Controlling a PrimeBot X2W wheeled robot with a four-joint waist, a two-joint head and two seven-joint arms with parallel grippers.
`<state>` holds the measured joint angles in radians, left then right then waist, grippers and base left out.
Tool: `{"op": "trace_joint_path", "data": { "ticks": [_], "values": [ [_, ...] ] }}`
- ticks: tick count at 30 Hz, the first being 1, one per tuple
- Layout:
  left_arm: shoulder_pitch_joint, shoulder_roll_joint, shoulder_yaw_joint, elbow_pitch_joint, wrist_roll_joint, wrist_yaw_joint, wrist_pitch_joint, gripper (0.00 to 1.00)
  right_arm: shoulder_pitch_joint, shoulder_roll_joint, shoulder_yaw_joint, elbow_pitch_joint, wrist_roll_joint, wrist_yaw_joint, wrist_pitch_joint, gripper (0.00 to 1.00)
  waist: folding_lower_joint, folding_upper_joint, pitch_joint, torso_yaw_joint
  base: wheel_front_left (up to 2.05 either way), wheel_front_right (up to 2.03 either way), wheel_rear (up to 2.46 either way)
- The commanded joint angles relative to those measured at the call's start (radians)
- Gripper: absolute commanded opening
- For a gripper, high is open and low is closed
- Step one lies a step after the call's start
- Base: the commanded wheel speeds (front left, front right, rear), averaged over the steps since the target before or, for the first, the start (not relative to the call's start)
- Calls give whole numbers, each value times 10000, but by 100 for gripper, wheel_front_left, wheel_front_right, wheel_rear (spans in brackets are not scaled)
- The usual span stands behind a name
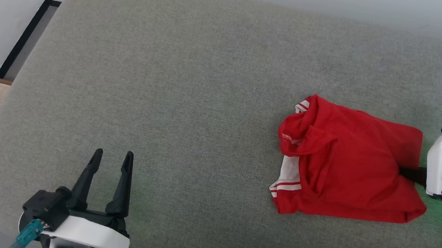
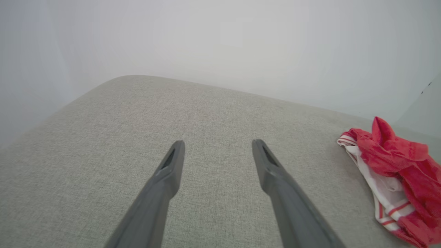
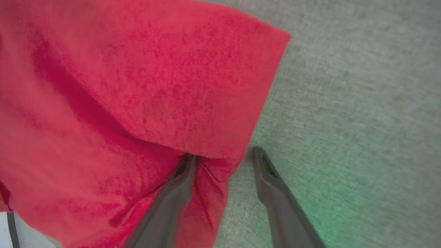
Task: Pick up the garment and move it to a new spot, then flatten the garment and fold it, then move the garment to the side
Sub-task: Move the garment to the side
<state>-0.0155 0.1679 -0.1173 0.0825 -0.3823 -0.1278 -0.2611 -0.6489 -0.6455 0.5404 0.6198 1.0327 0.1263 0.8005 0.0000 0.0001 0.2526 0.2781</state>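
Left gripper (image 1: 113, 154) stands wide apart over the bench's (image 1: 189, 78) near left corner, while the right gripper (image 3: 223, 155), jaws apart astride the hem of the roughly folded garment (image 1: 344, 165) near the right edge, seems poised to grip, for relocation or the shift aside, needing a firm pinch.

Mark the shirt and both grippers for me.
shirt (image 1: 348, 161), head view, middle of the red body.
left gripper (image 1: 112, 155), head view, midway between the tips of its jaws.
right gripper (image 3: 223, 155), right wrist view, midway between the tips of its jaws, at the shirt's edge.
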Motion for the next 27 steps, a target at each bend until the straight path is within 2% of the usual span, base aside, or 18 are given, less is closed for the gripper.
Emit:
{"op": "trace_joint_path", "data": {
  "ticks": [1, 8, 14, 27],
  "values": [
    [-124, 13, 8, 20, -105, -36, -50, 100, 477, 811, 503, -6, 185, 80, 50, 0, 0, -1, 45, -2, 0, 0, 0],
    [-273, 27, 259, -121, -121, -36, -48, 100, -79, 36, 199, -885, 323, 66, -446, 0, 0, -1, 164, -342, 0, 0, 0],
    [-487, 195, 250, -330, -21, -36, -48, 100, -310, -900, -130, -1569, 280, 43, -767, 0, 0, -1, 255, -1005, 0, 0, 0],
    [-1552, 716, -574, -466, 23, -36, -50, 100, -910, -2190, -777, -1623, -467, 43, -1486, 0, 0, -1, 816, -2305, 0, 0, 0]
  ]
}}
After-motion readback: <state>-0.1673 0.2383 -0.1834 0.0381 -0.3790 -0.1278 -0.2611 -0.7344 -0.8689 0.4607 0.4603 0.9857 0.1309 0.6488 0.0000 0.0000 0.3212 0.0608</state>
